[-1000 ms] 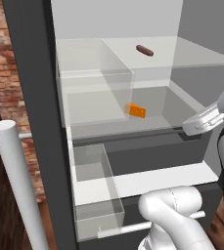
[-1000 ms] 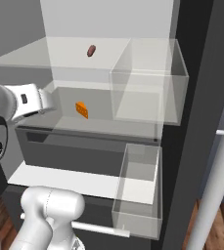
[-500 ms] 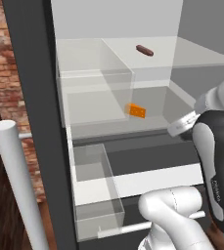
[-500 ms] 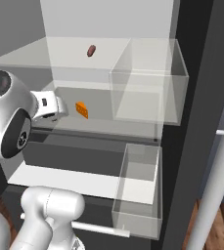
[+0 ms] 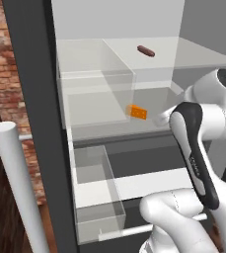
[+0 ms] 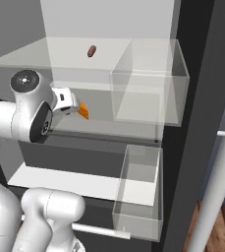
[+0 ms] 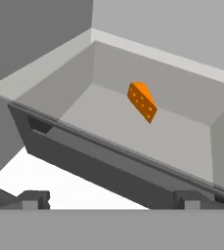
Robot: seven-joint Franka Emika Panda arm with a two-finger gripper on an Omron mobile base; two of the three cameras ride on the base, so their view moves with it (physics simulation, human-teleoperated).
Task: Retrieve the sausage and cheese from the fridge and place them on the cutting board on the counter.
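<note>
The fridge (image 5: 30, 99) stands open, white inside with glass shelves. A small dark brown sausage (image 5: 145, 51) (image 6: 91, 51) lies on the upper shelf. One shelf lower, an orange wedge of cheese (image 5: 136, 112) (image 6: 84, 111) (image 7: 142, 101) sits near the middle. My gripper (image 6: 67, 101) (image 7: 111, 199) is at the front of that lower shelf, just short of the cheese and pointing at it. It is open, its fingertips (image 7: 33, 199) wide apart with nothing between them. The cutting board and the counter are out of view.
Clear plastic bins (image 5: 97, 94) (image 6: 148, 83) stand beside the shelves, with a lower clear bin (image 5: 94, 188) (image 6: 138, 187) under them. A dark drawer front (image 7: 108, 166) runs below the cheese shelf. The white bar handle (image 5: 16, 188) (image 6: 217, 197) and a brick wall (image 5: 20, 74) flank the fridge.
The arm has swung in front of the fridge and carried the gripper along the lower shelf towards the cheese. The jaws stayed open. Sausage and cheese have not moved.
</note>
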